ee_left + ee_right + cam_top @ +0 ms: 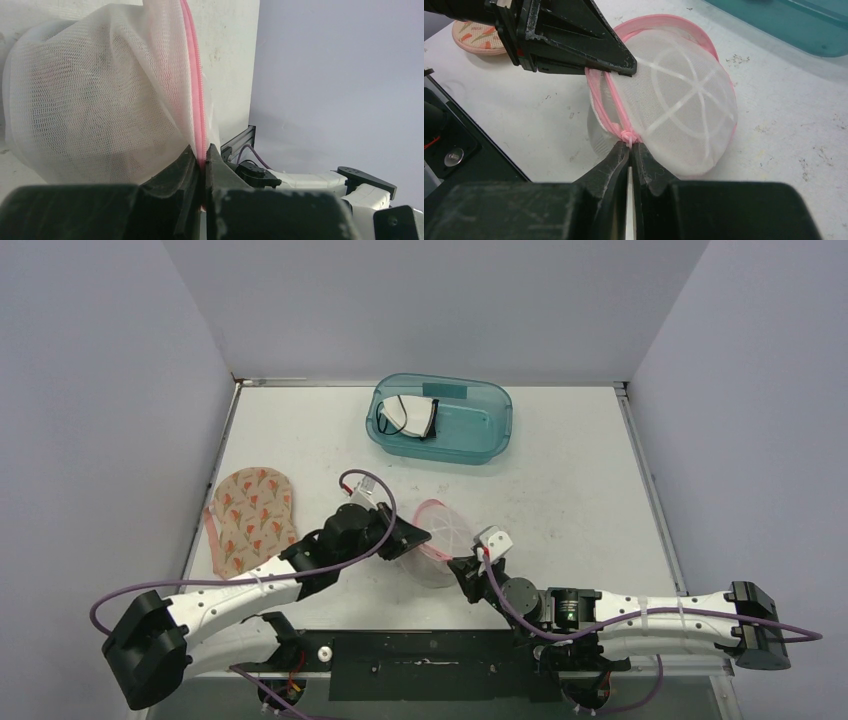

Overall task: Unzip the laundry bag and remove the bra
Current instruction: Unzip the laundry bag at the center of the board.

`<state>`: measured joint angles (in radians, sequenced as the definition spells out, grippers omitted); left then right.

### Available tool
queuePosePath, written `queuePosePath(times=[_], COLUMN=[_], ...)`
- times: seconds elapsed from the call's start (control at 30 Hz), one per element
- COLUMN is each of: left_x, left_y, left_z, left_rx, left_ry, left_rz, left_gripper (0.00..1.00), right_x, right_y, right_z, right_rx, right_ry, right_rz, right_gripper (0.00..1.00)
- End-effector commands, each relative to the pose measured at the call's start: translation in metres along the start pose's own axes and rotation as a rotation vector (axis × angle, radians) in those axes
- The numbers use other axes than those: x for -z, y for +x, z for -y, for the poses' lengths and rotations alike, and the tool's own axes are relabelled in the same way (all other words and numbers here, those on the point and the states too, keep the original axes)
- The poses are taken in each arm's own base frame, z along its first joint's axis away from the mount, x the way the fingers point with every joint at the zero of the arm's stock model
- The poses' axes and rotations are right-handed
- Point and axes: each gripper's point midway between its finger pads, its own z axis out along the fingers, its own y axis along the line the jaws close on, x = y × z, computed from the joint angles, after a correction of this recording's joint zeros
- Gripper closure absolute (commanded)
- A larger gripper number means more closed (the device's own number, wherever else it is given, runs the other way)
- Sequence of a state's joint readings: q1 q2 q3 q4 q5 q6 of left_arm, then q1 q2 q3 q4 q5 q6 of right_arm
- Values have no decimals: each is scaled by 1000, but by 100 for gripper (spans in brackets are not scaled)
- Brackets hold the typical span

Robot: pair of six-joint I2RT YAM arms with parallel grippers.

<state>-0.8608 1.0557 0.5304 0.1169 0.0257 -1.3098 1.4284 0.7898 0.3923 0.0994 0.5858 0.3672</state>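
The laundry bag (447, 530) is a small dome of white mesh with a pink zipper round its rim, lying at the near middle of the table. My left gripper (424, 538) is shut on the pink zipper band (199, 100), with the mesh (100, 100) bulging to its left. From the opposite side, my right gripper (630, 146) is shut on the pink zipper pull (628, 136) at the bag's near rim (674, 100). The left fingers (614, 55) pinch the rim just beyond it. The bra is hidden; I cannot make out what lies inside the mesh.
A teal plastic bin (497, 430) stands at the back centre with a white and black garment (412, 416) in it. A floral padded fabric piece (252, 520) lies at the left edge. The black mounting rail (430, 665) runs along the near edge.
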Motion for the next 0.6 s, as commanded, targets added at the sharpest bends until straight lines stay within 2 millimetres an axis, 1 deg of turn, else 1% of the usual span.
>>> queuePosePath(times=[0.0, 0.33, 0.47, 0.57], left_x=[4, 11, 11, 11], left_y=[-26, -29, -29, -29], left_z=[0, -1, -2, 0], left_rx=[16, 35, 38, 41], left_ry=[4, 16, 19, 28], left_rz=[126, 147, 148, 150], left_gripper=[100, 100, 100, 100], right_x=[3, 1, 2, 2], right_y=[5, 12, 10, 4], right_z=[13, 18, 17, 14], right_rx=[-11, -8, -18, -39], right_ry=[67, 104, 97, 85], right_rz=[-1, -22, -17, -2], right_gripper=[95, 95, 95, 94])
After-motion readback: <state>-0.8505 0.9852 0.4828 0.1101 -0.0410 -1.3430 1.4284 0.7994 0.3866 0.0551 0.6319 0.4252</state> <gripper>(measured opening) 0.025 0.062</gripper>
